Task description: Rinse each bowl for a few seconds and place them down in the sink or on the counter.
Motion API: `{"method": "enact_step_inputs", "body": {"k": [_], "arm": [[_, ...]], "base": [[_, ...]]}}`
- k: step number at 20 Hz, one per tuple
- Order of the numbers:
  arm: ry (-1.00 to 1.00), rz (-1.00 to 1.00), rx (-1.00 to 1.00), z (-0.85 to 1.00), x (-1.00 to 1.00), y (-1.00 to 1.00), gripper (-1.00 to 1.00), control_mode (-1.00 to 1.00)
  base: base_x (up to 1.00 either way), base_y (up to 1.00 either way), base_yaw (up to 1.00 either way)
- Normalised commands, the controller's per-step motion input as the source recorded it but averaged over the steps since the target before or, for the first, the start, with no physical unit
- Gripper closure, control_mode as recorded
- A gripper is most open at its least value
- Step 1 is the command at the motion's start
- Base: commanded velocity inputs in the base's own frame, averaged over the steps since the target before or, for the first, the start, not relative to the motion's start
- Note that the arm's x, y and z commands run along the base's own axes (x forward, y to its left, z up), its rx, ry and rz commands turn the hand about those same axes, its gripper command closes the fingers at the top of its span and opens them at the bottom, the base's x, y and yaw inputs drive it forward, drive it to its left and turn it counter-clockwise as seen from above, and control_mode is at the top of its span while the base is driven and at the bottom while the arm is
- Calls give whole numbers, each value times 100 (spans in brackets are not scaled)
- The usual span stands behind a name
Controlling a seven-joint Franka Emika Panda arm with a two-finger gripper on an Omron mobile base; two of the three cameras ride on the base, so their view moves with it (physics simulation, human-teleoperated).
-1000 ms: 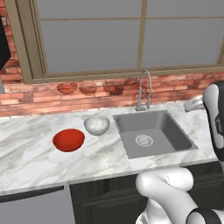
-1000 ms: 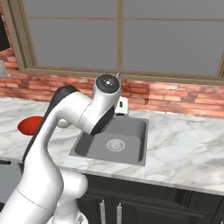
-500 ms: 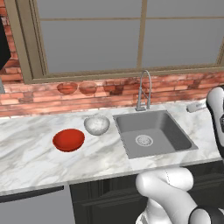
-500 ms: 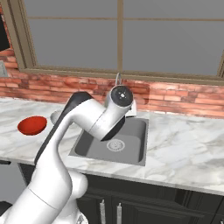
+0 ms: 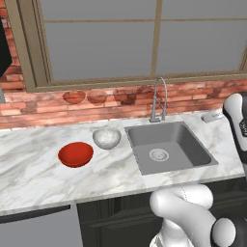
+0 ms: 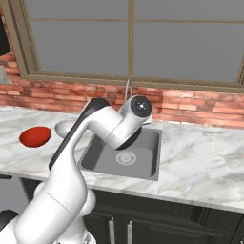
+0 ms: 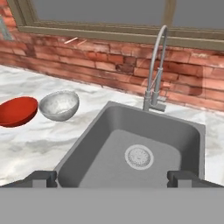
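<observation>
Red bowl (image 5: pixel 75 154) sits on the white marble desk (image 5: pixel 34 173), left of the sink (image 5: pixel 169 147), and the white speckled bowl (image 5: pixel 106 137) is just beside it on the sink side, nearer the brick wall (image 5: pixel 38 108). You can see both bowls upright and apart from each other, neither in the basin. Hand view gives you the same layout: red bowl (image 7: pixel 16 110) at the left edge, speckled bowl (image 7: pixel 59 105) next to it, grey sink (image 7: pixel 135 148) with its round silver drain (image 7: pixel 139 157) centre, curved steel faucet (image 7: pixel 156 70) behind it. Your tool (image 7: pixel 112 178) hangs over the near rim of the sink, fingertips (image 7: pixel 41 177) spread wide apart, nothing between them. In the right base view your arm (image 6: pixel 102 128) arches over the sink (image 6: pixel 124 152), red bowl (image 6: pixel 35 136) far left.
</observation>
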Motion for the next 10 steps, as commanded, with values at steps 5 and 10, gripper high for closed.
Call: {"method": "enact_step_inputs", "body": {"k": [5,10], "arm": [[0,8,0,-1,33,-8,-100,-100],[0,8,1,-8,30,-7,-100,-100]], "base": [[0,0,0],[0,0,0]]}}
